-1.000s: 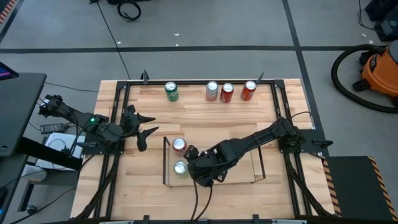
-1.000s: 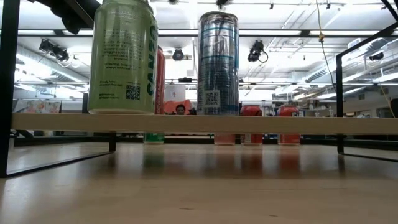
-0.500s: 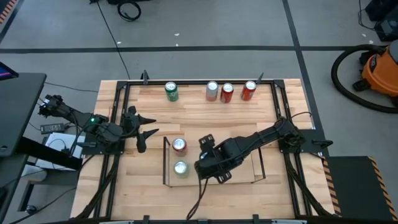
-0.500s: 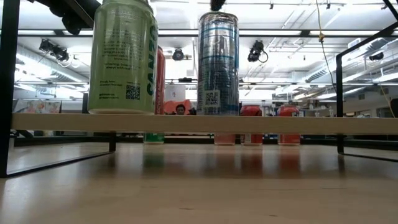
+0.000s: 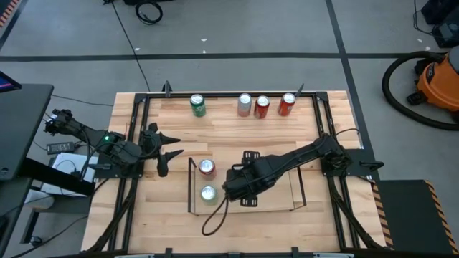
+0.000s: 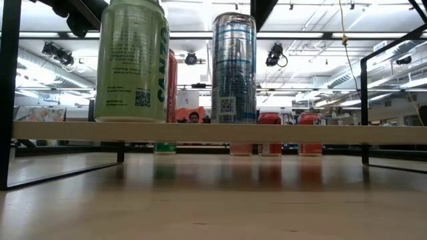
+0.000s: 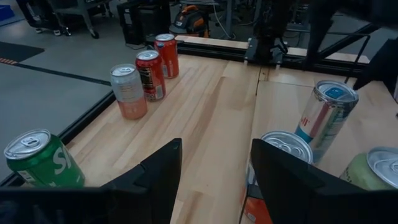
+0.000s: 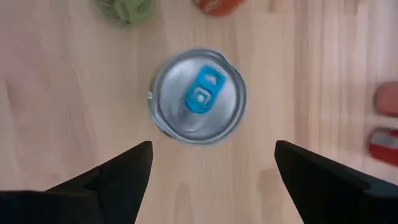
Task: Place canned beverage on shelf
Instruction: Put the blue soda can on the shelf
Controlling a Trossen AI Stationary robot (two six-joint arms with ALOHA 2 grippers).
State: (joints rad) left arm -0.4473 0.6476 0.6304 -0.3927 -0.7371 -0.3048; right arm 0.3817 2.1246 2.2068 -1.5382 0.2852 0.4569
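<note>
The left gripper [image 5: 169, 153] waits at the table's left edge, its fingers [image 7: 155, 177] spread apart and holding nothing; in its wrist view a green can [image 7: 42, 159] shows a white "S", the rest of the word turned away around the can's side. On the shelf [image 5: 192, 206] stand three cans: a pale green can [image 6: 133, 61] at the front left, with small print and a QR code, its large vertical lettering only partly turned to the low camera and hard to read; a red can [image 5: 206, 168] behind it, mostly hidden in the low view; and to their right a tall silver can [image 6: 233, 67] with a blue tab and a QR code, its label otherwise too fine to read. The right gripper [image 8: 208, 163] hangs directly above that silver can, fingers wide apart and empty. Along the table's far edge stand the green can, a silver can [image 5: 244, 104] and two red cans [image 5: 262, 107]. The table [image 5: 229, 132] is pale wood planks inside a black frame; the floor around it is grey, with an orange vacuum [image 5: 437, 82] at the right; the low view shows a bright ceiling with lights and cameras.
</note>
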